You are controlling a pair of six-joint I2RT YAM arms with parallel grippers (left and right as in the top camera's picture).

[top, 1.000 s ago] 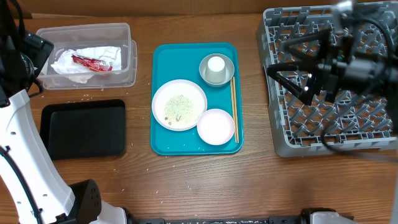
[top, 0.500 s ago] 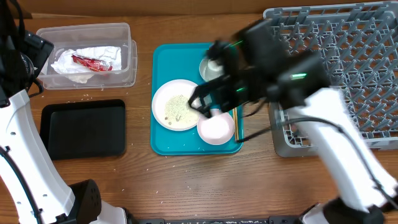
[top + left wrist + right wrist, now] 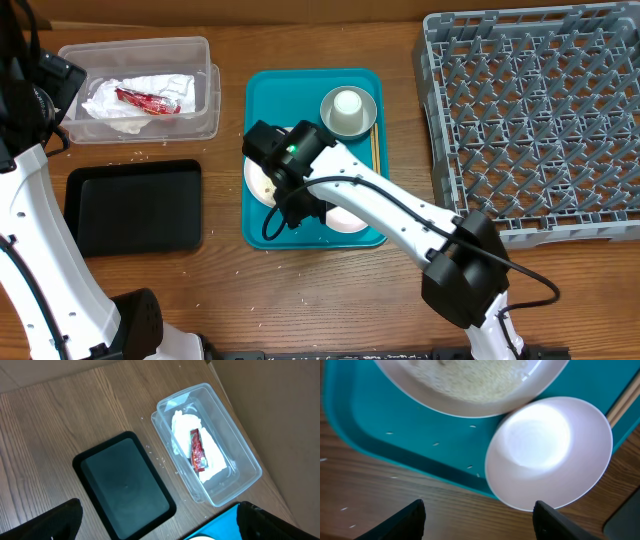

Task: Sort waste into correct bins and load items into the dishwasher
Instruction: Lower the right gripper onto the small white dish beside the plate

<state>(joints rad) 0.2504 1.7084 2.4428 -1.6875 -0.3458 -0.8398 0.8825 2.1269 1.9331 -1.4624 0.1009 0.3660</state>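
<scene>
**Right hand wide over the small plate**

We see the right hand (image 3: 477,517) low over the near edge of the teal tray (image 3: 365,435), where it meets the wooden surface (image 3: 380,505). Its fingers are spread wide and closed on nothing. The smaller pinkish-white plate (image 3: 550,452) lies on the tray just ahead of the hand, more toward the finger on the right of the wrist view. Its near rim reaches the gap between the fingers, and we cannot tell whether either finger touches it.

On its far side it meets the large white plate (image 3: 470,380), which carries rice. A few loose rice grains (image 3: 436,444) lie on the tray beside them, and the chopsticks (image 3: 624,399) lie just past the small plate.

From overhead, the white cup (image 3: 347,103) sits in the metal bowl (image 3: 327,118) at the tray's far corner. The grey dish rack (image 3: 530,120) stands well apart from the hand.

The left hand (image 3: 160,520) hangs high, fingers wide and holding nothing, over the black tray (image 3: 125,490) and the clear tub (image 3: 240,455). In the tub the crumpled napkin (image 3: 182,427) lies under the red wrapper (image 3: 197,450)
</scene>
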